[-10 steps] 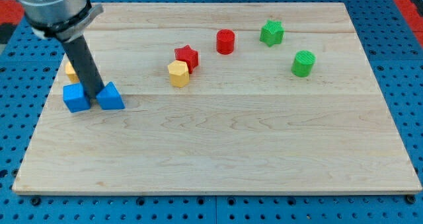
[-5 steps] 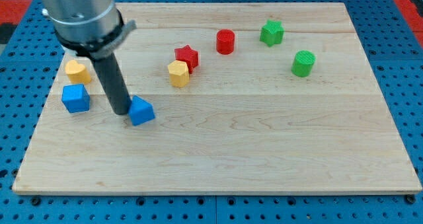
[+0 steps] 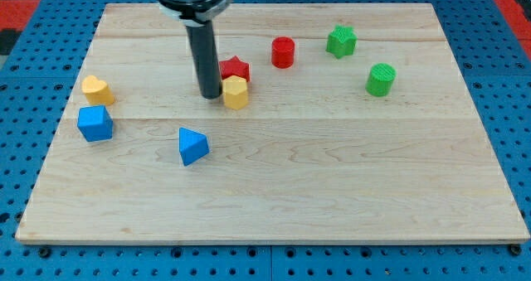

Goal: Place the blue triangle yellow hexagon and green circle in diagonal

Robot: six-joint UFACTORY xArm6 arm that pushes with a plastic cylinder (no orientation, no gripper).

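Wooden table [image 3: 332, 190] carries eight blocks. Tool tip [image 3: 208, 96] rests on the table. Yellow hexagon [image 3: 236, 92] touches the tip on the view's right. Red star [image 3: 235, 68] sits just above and right of the tip, against the hexagon. Red cylinder [image 3: 283, 51], green star [image 3: 341, 41], green circle [image 3: 381, 79] lie further right. Blue triangle [image 3: 192, 145] lies below the tip. Yellow heart [image 3: 97, 89] and blue cube [image 3: 94, 123] lie well to its left.

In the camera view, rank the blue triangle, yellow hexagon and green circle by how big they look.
1. blue triangle, largest, though it lies nearest the view's bottom, which may inflate it.
2. yellow hexagon and green circle: too alike to rank.
My tip sits just at the hexagon's left.
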